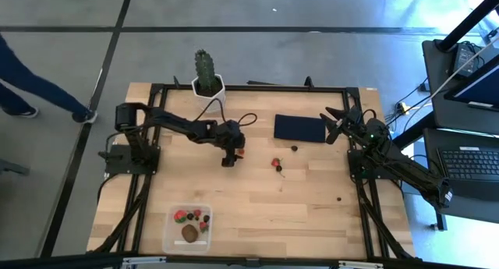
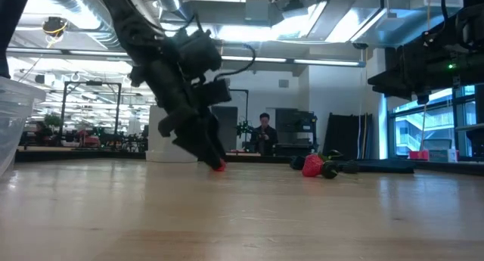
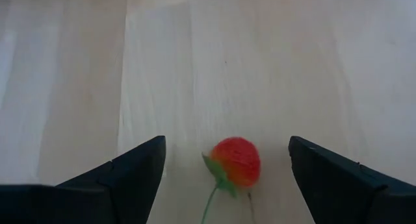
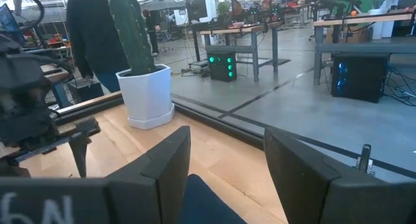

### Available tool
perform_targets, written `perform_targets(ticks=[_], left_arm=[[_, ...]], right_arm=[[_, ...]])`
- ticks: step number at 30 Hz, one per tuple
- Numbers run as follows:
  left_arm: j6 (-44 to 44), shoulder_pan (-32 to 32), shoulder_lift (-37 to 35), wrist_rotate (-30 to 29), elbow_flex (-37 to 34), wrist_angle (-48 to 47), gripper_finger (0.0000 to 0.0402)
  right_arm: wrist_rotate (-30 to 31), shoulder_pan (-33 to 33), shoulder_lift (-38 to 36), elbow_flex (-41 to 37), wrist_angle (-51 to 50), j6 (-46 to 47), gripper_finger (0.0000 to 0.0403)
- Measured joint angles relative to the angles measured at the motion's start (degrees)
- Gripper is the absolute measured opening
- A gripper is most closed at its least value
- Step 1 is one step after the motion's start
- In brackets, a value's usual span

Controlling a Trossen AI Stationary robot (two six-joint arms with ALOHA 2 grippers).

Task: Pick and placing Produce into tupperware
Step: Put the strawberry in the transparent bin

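Wood table [image 1: 312,199]: left gripper [image 3: 225,175] lowered, fingers spread astride strawberry [image 3: 236,161]. Right gripper [image 4: 226,162] parked at 3 o'clock, fingers apart.

Light wood table [image 1: 312,214]. On it: clear tupperware [image 1: 187,228] lower left of the high view; white-potted cactus [image 1: 207,76] at top edge; navy rectangle [image 1: 299,128] upper centre-right; red strawberry [image 1: 241,153] centre; another strawberry with a dark berry [image 1: 277,164] just right of it; dark berry [image 1: 295,148] below the rectangle; lone berry [image 1: 338,199] lower right.
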Motion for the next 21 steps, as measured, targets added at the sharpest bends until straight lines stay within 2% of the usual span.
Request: perform_targets(ticks=[15, 21], left_arm=[[-1.9, 0.0, 2.1, 0.5, 0.2, -0.2, 0.0316], [-2.0, -0.1, 2.2, 0.4, 0.2, -0.5, 0.0303]], right_arm=[[0.0, 0.0, 0.0, 0.0, 0.0, 0.2, 0.0198], [0.0, 0.0, 0.0, 0.0, 0.0, 0.1, 0.0198]])
